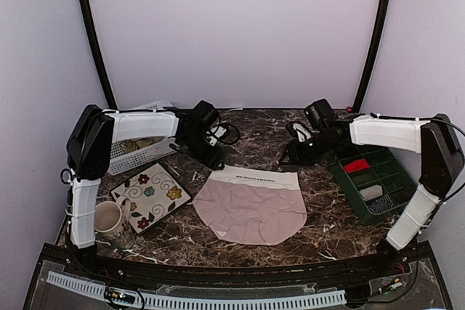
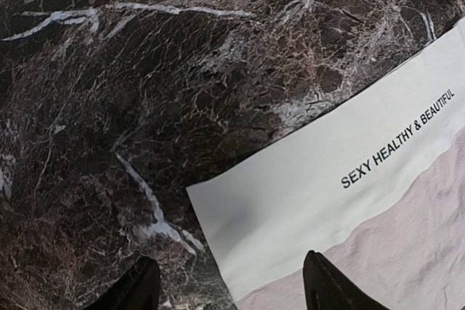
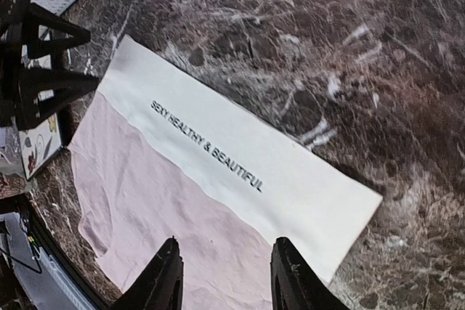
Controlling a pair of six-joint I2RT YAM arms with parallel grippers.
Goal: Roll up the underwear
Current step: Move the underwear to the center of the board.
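The pink underwear (image 1: 251, 205) lies spread flat on the marble worktop (image 1: 327, 234), with its cream waistband (image 1: 254, 177) on the far side, lettering showing. The left pincer (image 1: 211, 152) hovers at the underwear's far left corner, released, nothing between its fingers. The right pincer (image 1: 292, 156) hangs near the far right corner, also released and holding nothing. Left of the underwear sit a flowered plate (image 1: 150, 196), a mug (image 1: 109, 218) and a white basket (image 1: 138, 155). To its right is a green tray (image 1: 349, 187) holding a red roll (image 1: 357, 165).
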